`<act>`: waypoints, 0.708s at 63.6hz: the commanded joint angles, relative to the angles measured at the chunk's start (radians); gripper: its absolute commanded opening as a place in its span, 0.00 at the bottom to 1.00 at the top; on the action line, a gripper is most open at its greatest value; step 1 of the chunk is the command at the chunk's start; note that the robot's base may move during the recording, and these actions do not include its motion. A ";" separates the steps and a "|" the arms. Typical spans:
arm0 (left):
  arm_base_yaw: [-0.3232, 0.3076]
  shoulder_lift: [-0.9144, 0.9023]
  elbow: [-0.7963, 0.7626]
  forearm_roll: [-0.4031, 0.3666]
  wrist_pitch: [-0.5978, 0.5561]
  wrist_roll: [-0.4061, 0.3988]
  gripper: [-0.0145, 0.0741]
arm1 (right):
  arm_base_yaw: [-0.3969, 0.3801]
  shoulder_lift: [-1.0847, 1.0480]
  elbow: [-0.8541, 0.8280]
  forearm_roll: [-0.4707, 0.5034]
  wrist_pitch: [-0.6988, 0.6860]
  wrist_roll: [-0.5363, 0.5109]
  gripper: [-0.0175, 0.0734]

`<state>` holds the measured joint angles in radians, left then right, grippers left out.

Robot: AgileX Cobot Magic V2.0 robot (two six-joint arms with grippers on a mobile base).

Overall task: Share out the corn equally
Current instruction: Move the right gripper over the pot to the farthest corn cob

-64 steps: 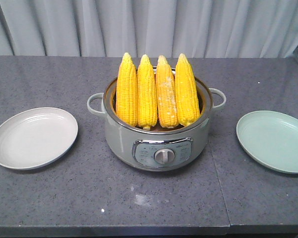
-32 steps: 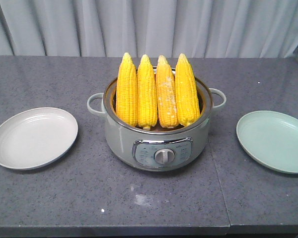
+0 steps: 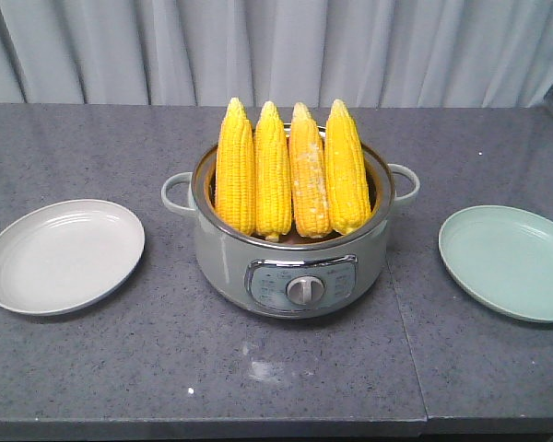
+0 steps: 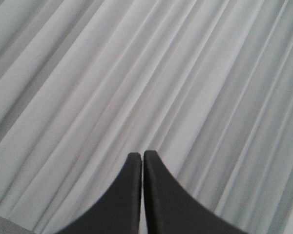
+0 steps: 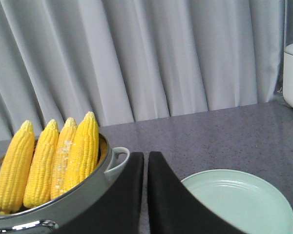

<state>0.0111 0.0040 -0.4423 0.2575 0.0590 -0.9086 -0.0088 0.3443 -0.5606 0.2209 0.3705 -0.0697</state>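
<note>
Together, four bright-yellow, tapered corn cobs stand in the pot; both jaws closed, holding nothing.

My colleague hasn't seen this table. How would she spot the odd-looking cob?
Start at the grey-green cooker in the middle of the dark counter. Four corn cobs lean in it, tips up; take the third cob from the image's left. Only it looks orange, with a whitish patch on its kernels.
</note>
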 commanded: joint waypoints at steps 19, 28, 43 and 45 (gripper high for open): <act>-0.057 0.308 -0.224 0.022 0.038 0.021 0.21 | -0.001 0.089 -0.099 0.013 -0.146 -0.168 0.68; -0.143 0.410 -0.274 0.002 0.049 0.124 0.31 | -0.001 0.091 -0.099 0.019 -0.181 -0.160 0.73; -0.278 0.583 -0.383 0.004 0.153 0.209 0.49 | -0.001 0.194 -0.151 0.021 -0.108 -0.161 0.73; -0.294 0.603 -0.400 0.003 0.171 0.235 0.49 | -0.001 0.218 -0.178 0.021 -0.089 -0.169 0.73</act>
<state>-0.2491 0.5575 -0.7807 0.2657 0.2544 -0.7187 -0.0088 0.5079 -0.6616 0.2385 0.3186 -0.2244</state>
